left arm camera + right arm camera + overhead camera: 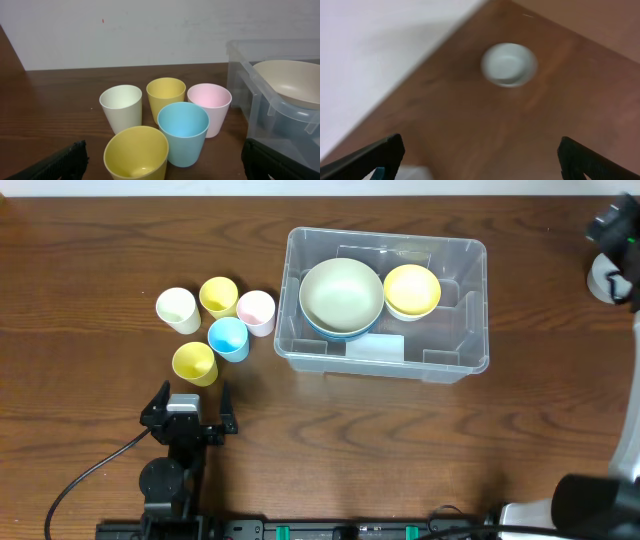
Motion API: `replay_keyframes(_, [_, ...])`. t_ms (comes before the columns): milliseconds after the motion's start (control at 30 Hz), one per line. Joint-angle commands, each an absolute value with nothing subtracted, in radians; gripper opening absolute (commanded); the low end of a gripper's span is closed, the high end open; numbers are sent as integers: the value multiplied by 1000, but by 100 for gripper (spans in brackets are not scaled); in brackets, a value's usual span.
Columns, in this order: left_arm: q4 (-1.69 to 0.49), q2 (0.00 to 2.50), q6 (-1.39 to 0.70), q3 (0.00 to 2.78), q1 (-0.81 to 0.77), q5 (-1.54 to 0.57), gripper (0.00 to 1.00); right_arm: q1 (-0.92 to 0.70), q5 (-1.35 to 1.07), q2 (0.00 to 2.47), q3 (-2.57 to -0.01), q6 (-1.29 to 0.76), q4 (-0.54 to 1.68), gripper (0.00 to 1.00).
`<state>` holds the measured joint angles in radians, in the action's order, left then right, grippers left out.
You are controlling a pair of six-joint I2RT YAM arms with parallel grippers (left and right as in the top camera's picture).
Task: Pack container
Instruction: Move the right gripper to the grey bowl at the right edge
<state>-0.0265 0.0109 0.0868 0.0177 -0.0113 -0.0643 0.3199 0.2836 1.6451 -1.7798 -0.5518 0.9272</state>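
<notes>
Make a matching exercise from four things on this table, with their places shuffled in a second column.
Things
1. small light blue plastic cup
2. large cream round bowl
3. small yellow round bowl
4. small white round bowl

Places
A. alone on the wooden table, outside the bin
B. inside the clear plastic container, left side
C. left of the container, among the other cups
D. inside the container, right side

Pairs: 1-C, 2-B, 3-D, 4-A
</notes>
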Motion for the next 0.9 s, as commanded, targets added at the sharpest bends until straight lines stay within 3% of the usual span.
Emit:
replay_keyframes(0, [-64,5,101,4,-7,-79,98,399,340,1731,-1724,-576,907,99])
replay_keyframes(333, [-65,5,101,4,-7,-79,98,613,-33,2025,-1694,-603,806,96])
replay_keyframes(867, [-64,5,101,4,-7,-79,98,712,9,2049,-1694,-614,796,99])
